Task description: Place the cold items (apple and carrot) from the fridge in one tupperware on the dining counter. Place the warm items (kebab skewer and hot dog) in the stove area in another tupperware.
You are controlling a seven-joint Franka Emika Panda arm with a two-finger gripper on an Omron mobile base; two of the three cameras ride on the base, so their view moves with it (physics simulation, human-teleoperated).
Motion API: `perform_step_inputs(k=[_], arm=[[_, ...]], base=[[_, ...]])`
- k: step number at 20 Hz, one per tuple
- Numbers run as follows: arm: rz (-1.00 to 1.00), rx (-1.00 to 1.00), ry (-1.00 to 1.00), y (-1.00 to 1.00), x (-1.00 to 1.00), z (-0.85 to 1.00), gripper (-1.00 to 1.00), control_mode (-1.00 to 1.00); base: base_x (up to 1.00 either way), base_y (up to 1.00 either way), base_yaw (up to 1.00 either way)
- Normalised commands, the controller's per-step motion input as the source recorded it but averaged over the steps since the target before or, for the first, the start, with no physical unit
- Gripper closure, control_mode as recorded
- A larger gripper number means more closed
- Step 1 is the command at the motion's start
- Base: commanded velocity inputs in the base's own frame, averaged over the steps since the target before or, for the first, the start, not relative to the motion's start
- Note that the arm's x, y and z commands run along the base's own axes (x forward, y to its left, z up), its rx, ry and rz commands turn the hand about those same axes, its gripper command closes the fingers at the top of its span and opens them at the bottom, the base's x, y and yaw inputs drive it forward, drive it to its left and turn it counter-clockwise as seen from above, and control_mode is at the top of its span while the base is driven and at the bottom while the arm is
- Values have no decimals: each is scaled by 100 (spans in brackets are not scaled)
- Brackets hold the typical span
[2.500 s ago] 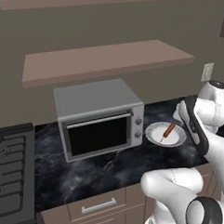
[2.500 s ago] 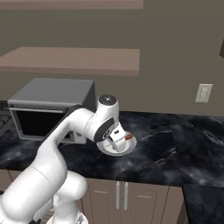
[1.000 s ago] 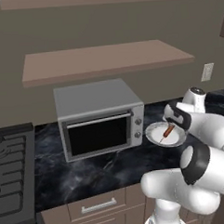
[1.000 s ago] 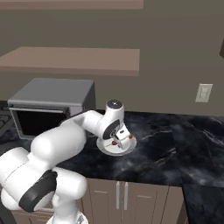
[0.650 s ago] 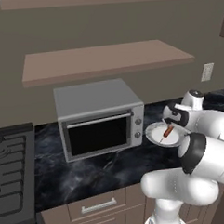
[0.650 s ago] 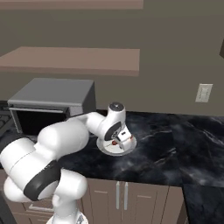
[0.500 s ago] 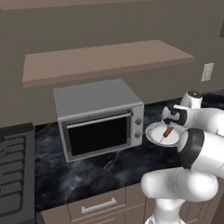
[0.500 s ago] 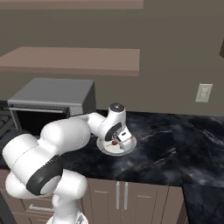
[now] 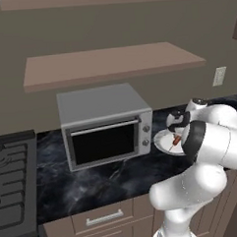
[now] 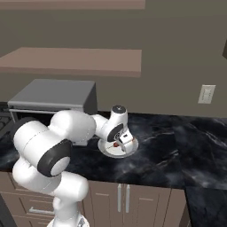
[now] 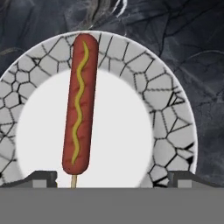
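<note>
1. Item: the hot dog lies on a plate on the dark marbled surface; in the hand view it runs lengthwise from the upper middle to the lower left of the frame, mustard line on top, a thin stick end showing at its lower end; in the right base view the plate sits at mid-frame, just right of the oven.

2. Fingers: the gripper hangs just above the plate, its fingers spread to full width and holding nothing; their tips rise at the lower left and lower right of the hand view.

3. Alignment: the hot dog sits left of the midline between the tips; judged from this view, shift the hand toward frame left until the sausage lies centred in the gap; the long axis already runs across the closing line, so little roll correction appears necessary.

4. Grasp point: aim at mid-length of the sausage, not the stick end; a grip near one end would likely let it pivot on lift.

5. Descent: lower straight until the tips straddle the sausage, stopping short of the plate face; contact with the plate could skid it on the surface.

6. Closure: close slowly; the body looks round and smooth, so an off-centre squeeze may roll it out sideways.

7. Lift: raise vertically, clearing the plate rim before any sideways travel.
</note>
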Motion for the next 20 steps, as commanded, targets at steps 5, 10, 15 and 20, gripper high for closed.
perform_step_inputs(k=[5, 10, 15, 20], arm=[[-4, 0, 6, 0, 20, -20, -100, -100], [-3, 0, 3, 0, 16, -20, -100, -100], [-2, 0, 0, 0, 10, -20, -100, -100], [-1, 0, 0, 0, 7, -23, 100, -100]], base=[[0, 0, 0], [0, 0, 0], [0, 0, 0], [0, 0, 0]])
